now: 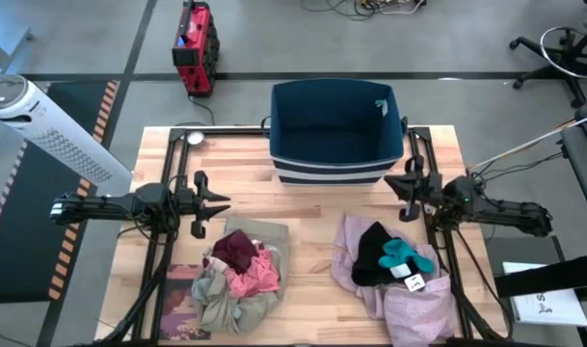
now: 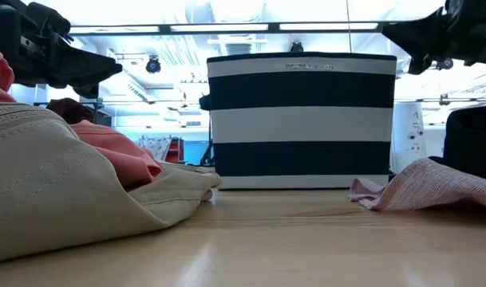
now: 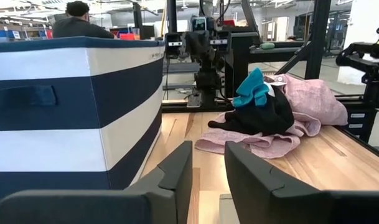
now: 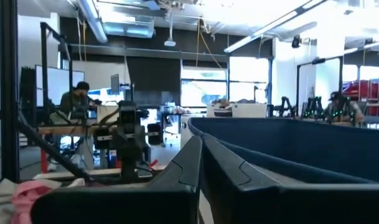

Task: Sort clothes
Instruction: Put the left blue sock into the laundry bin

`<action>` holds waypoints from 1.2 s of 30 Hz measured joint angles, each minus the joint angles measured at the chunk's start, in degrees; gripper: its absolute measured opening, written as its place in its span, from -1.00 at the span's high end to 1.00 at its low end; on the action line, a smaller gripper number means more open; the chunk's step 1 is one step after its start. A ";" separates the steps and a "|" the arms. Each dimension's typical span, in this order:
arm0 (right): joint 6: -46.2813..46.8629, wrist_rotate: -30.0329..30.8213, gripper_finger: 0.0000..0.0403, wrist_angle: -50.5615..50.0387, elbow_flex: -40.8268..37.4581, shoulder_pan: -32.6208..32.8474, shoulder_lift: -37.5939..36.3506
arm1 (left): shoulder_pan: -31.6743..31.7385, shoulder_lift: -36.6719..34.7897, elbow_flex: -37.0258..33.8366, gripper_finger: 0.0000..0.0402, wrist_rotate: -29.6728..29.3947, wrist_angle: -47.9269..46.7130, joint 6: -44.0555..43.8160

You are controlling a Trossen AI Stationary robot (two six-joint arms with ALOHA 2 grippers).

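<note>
Two dark arms flank a navy-and-white striped bin (image 1: pixel 336 130) at the far centre of a wooden table (image 1: pixel 312 207), w/ the clothes lying in two heaps on the near half. Left heap: maroon garment (image 1: pixel 237 250) on top, pink garment (image 1: pixel 257 277) beside it, grey-green garment (image 1: pixel 214 289) at the near-left, all over a large khaki-beige garment (image 1: pixel 266 236). Right heap: black garment (image 1: pixel 372 255) & small teal garment (image 1: pixel 404 254) on a large lilac-pink garment (image 1: pixel 409 304). Nothing shows inside the bin, so sorting looks barely begun.

The left gripper (image 1: pixel 216 204) hovers over bare table just beyond the left heap; its fingers (image 3: pixel 177 174) stand a narrow gap apart, nothing between them. The right gripper (image 1: pixel 397 185) sits beside the bin's near-right corner, level w/ its rim, fingers pressed together, holding nothing.

Risks, as judged from here: garments overlap closely, so a pinch at the maroon piece could drag the pink one along & mix the sort. The left gripper's narrow gap may slide off bunched fabric unless spread first. The right gripper is so near the bin wall that a swing toward its heap could nudge the bin. A book (image 1: pixel 182 306) pokes out at the near-left, touching the heap; a deep grab might catch it.
</note>
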 joint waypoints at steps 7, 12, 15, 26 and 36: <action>0.57 -3.39 0.73 -1.10 4.04 0.00 5.99 | 0.00 0.02 -0.31 0.95 0.02 -0.22 1.97; -0.49 -9.31 0.55 -1.39 8.93 0.02 12.89 | 0.00 0.00 -0.33 0.98 0.03 -2.05 1.40; 0.14 -10.31 0.49 -6.18 13.49 0.02 18.34 | 0.00 0.02 -0.37 0.99 0.05 -2.94 1.14; 5.97 -16.24 0.31 -53.74 46.87 5.31 37.15 | -0.02 0.02 -0.74 1.00 0.59 -3.55 -0.48; 17.41 -9.54 0.09 -80.78 63.01 19.77 55.55 | -0.02 0.08 -0.76 1.00 0.68 -4.30 -1.19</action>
